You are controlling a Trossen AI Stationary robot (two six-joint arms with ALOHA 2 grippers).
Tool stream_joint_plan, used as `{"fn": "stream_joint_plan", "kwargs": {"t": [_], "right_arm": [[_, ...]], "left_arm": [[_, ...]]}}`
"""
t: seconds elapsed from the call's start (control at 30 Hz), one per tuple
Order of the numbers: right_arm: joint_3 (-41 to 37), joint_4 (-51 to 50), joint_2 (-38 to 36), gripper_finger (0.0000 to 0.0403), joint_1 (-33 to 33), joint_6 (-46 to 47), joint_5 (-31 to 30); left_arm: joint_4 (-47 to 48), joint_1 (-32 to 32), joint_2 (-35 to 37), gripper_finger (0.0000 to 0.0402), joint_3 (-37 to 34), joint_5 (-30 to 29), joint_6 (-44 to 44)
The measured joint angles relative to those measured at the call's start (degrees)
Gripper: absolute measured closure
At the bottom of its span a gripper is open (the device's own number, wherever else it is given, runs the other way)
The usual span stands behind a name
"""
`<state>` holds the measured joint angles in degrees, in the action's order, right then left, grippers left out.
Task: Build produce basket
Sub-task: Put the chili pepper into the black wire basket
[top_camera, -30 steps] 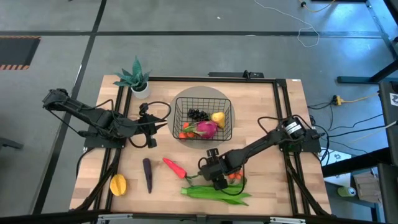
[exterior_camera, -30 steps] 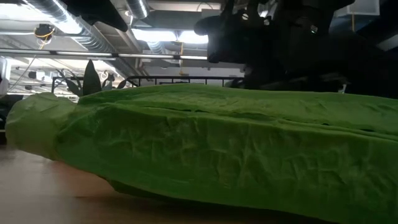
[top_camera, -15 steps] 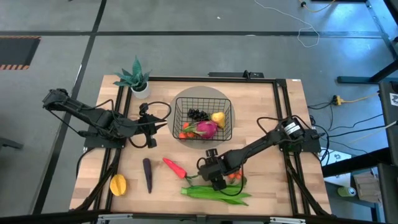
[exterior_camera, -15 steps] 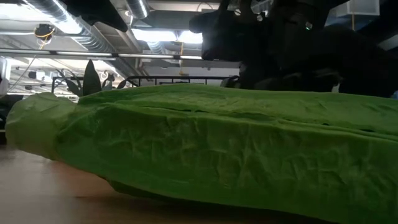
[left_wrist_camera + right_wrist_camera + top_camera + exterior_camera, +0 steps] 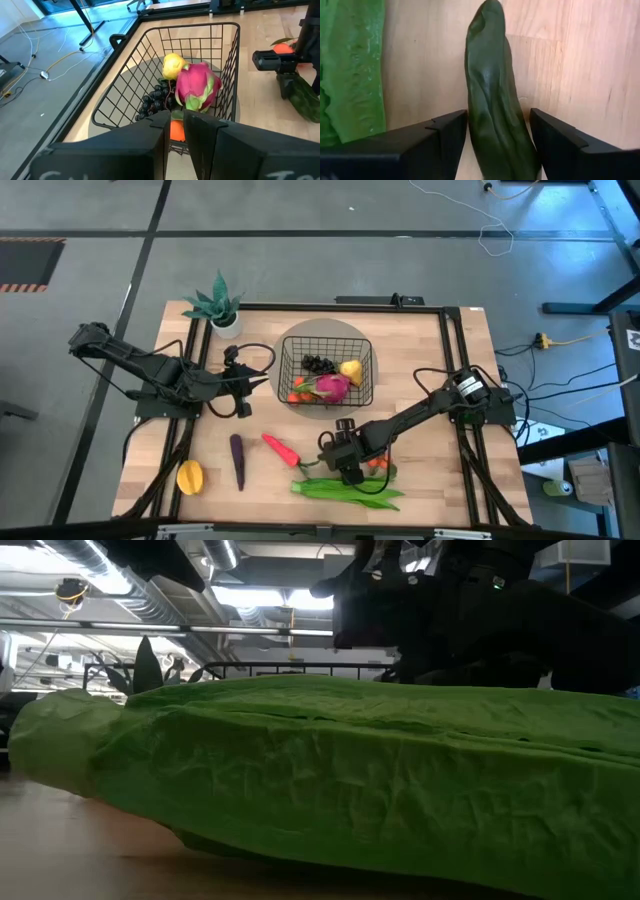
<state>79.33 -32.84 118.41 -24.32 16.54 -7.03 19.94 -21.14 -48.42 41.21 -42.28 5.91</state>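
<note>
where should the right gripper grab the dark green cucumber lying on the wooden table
Across its middle, from straight above. The dark green cucumber lies flat on the wooden table, long and narrow, so fingers closing across its width fit best. The right gripper already straddles it, open, one finger on each side, with the long green leafy bundle lying alongside.

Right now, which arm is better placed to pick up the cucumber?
The right. Its claw is open with the fingers either side of the cucumber. The left claw waits shut beside the basket, far from it.
</note>
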Motion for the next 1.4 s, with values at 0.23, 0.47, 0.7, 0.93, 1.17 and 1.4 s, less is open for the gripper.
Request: {"fn": "stream_joint_plan", "kwargs": {"t": [0.23, 0.47, 0.7, 0.93, 1.17, 1.4], "right_arm": [[0.0, -0.1, -0.1, 0.0277, 0.1, 6.8, 0.2], [0.0, 0.0, -0.2, 0.0337, 0.0, 11.8, -1.6], [4.6, -2.6, 0.0, 0.0337, 0.0, 11.5, -2.3], [13.4, -13.1, 0.0, 0.0338, -0.6, 7.3, -13.3], [24.0, -30.2, 0.0, 0.0338, -1.5, 9.3, -32.5], [33.8, -48.8, -0.1, 0.0338, -0.7, 13.4, -47.0]], "left_arm": [[0.0, 0.0, 0.0, 0.0358, 0.0, 0.0, 0.0], [0.0, 0.0, 0.0, 0.0358, 0.0, 0.0, 0.0], [0.0, 0.0, 0.0, 0.0358, 0.0, 0.0, 0.0], [0.2, 0.0, 0.0, 0.0358, 0.0, 0.0, 0.0], [0.2, 0.0, 0.0, 0.0358, 0.0, 0.0, 0.0], [0.2, 0.0, 0.0, 0.0358, 0.0, 0.0, 0.0]]}}
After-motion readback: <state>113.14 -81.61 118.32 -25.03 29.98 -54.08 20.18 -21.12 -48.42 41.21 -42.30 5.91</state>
